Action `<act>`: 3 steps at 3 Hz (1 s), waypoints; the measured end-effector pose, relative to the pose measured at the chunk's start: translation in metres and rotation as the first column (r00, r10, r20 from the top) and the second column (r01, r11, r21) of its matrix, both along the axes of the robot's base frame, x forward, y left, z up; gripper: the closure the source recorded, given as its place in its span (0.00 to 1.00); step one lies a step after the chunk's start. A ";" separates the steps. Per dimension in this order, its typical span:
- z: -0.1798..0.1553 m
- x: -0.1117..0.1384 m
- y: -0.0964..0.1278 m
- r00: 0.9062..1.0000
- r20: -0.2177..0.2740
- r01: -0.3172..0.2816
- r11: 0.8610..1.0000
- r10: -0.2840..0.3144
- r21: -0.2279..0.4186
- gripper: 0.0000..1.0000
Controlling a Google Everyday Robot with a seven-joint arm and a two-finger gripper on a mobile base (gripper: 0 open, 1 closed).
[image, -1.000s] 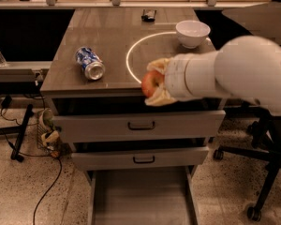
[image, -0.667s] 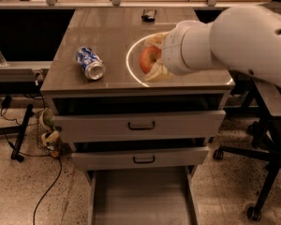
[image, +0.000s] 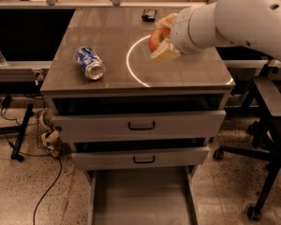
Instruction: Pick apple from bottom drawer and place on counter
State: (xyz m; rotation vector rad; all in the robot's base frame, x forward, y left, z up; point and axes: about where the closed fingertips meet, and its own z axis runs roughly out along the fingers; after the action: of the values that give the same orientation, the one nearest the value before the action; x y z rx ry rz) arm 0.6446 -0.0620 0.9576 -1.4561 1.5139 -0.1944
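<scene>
Since a second ago the arm has carried the apple (image: 155,39) from the counter's front edge, just above the upper drawer front (image: 140,124), farther back over the counter (image: 107,36). It now hangs over the rear part of the thin white circle line (image: 130,64), and the white bowl seen earlier is hidden behind the arm. The gripper (image: 161,37) reaches in from the right on the bulky white arm and pinches the apple. One cream-coloured finger (image: 167,18) lies over the top of the fruit and the other presses under it, so the apple sits between them, its red-orange side facing left. It is held clear of the counter surface. The blue-and-white can (image: 90,63) lies on its side at the counter's left, well apart from the apple and unmoved. Below the lower drawer front (image: 143,159), the bottom drawer (image: 140,196) stands pulled out, showing its flat grey floor.
</scene>
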 end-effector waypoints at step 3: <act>-0.054 0.071 -0.050 0.937 -0.266 0.262 0.958 -0.225 0.115 1.00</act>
State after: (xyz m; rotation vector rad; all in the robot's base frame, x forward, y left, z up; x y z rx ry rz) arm 0.7158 -0.1121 0.9034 -1.2048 1.8758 -0.0435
